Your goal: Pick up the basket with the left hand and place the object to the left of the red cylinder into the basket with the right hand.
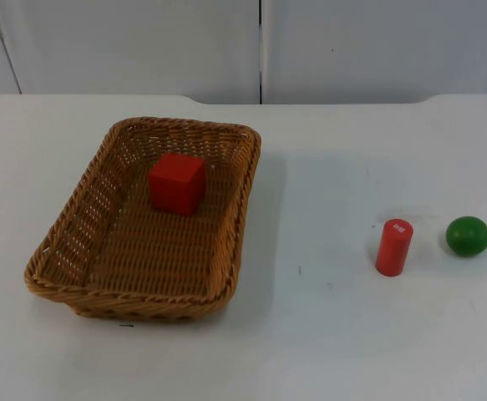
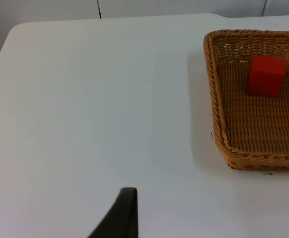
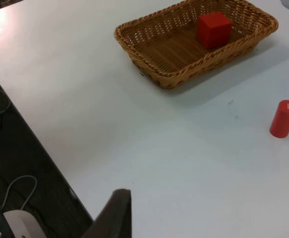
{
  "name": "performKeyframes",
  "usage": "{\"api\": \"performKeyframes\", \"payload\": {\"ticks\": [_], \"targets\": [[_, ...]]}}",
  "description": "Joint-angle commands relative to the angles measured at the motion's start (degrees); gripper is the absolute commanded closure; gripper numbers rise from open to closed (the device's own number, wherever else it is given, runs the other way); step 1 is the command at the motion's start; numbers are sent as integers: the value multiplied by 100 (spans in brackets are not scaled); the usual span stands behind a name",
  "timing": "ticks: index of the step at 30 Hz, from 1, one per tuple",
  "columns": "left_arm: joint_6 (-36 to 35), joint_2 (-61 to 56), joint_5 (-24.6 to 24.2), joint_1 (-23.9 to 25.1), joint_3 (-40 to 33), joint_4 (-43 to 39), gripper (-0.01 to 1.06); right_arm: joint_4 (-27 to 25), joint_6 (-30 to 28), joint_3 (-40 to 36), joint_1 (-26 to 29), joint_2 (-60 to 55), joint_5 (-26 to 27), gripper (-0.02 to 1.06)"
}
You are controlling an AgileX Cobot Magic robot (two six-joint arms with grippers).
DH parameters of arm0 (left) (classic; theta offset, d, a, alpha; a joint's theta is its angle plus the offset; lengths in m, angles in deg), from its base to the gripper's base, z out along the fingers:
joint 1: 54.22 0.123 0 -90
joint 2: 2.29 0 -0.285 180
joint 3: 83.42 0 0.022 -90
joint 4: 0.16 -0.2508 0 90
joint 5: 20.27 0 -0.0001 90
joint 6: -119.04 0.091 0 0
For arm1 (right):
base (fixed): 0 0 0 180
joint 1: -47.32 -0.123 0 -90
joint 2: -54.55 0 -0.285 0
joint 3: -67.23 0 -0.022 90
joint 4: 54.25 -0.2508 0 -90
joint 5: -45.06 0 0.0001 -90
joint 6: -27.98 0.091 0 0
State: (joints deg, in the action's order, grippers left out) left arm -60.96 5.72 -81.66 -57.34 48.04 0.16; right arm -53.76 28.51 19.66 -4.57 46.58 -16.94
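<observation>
Looking at this one, the whole next move hangs on where the basket (image 1: 189, 124) sits from my left tool (image 2: 127, 213). The basket rests flat on the surface (image 1: 335, 334), and its long axis runs from the partition side toward my side, leaning a little. My left tool hangs over bare surface well apart from the basket, off one of its long walls. So I reckon the grab means going sideways to that long rim, not to a short end.

Funny bit: the red cube (image 1: 177, 182) is already inside the basket, up toward the far short wall and not touching it as far as I can see. The red cylinder (image 1: 394, 247) stands upright well apart from the basket on its other long side. The green ball (image 1: 467, 236) is just beyond the cylinder, further from the basket again. The cube is the only thing lying on the basket side of the cylinder, so to me the drop-in part looks done already.

My right tool (image 3: 117, 213) is well away from the basket on the cylinder's side, and that arm is just waiting. Can't tell whether either tool is apart or together, honestly. The left arm is the nearer one to the basket.
</observation>
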Motion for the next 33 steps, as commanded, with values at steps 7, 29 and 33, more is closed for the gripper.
{"api": "performKeyframes", "payload": {"ticks": [7,29,33], "targets": [[0,-22,-10,42,-29,42,0,-84,13,-19,2,19,15,-1],[0,-22,-10,325,-29,17,0,-85,13,-19,320,19,26,-1],[0,-22,-10,325,-29,17,0,-85,13,-19,785,19,26,-1]]}}
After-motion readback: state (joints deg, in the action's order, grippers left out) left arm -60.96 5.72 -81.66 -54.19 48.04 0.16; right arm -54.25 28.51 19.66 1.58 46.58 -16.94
